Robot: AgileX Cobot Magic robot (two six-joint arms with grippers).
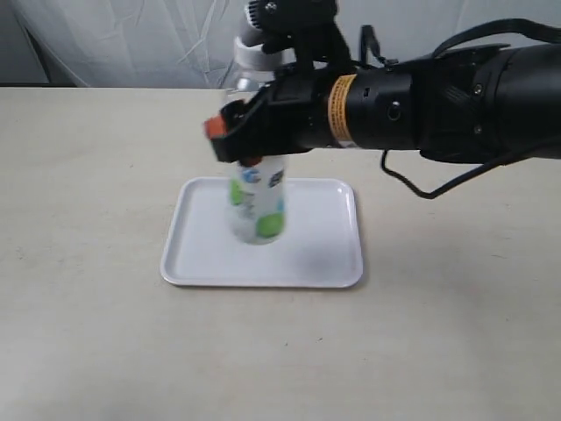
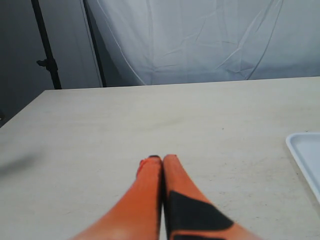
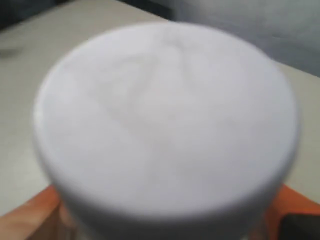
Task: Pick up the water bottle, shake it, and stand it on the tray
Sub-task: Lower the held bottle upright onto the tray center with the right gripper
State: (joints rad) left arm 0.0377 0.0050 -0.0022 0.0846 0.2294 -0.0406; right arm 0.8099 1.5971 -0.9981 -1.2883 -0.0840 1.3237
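Currently the right gripper (image 1: 238, 139) has the water bottle (image 1: 257, 197) clamped btwn its orange fingers (image 1: 213, 129), gripping the clear upper body just under the white cap (image 1: 252, 54). The arm comes in from the right of the ext. view, roughly level w/ the table (image 1: 88, 175), and reaches across the middle. The bottle is about upright, cap up, w/ the label (image 1: 267, 224) hanging below the fingers. Its lower half is blurred. The bottom end is over the middle of the tray (image 1: 324, 250), a bit left of centre in the ext. view. Can't tell whether it touches the tray surface or sits just above it. In the right wrist view the cap (image 3: 165, 115) fills nearly the whole frame, out of focus, w/ orange fingers (image 3: 27, 217) showing on either side of it.

The left gripper (image 2: 159, 159) is fully closed, fingertips pressed together, nothing btwn them. It points out over bare table (image 2: 100, 130). One rounded corner of the tray (image 2: 306, 155) shows at the edge of that view, well apart from the fingertips.
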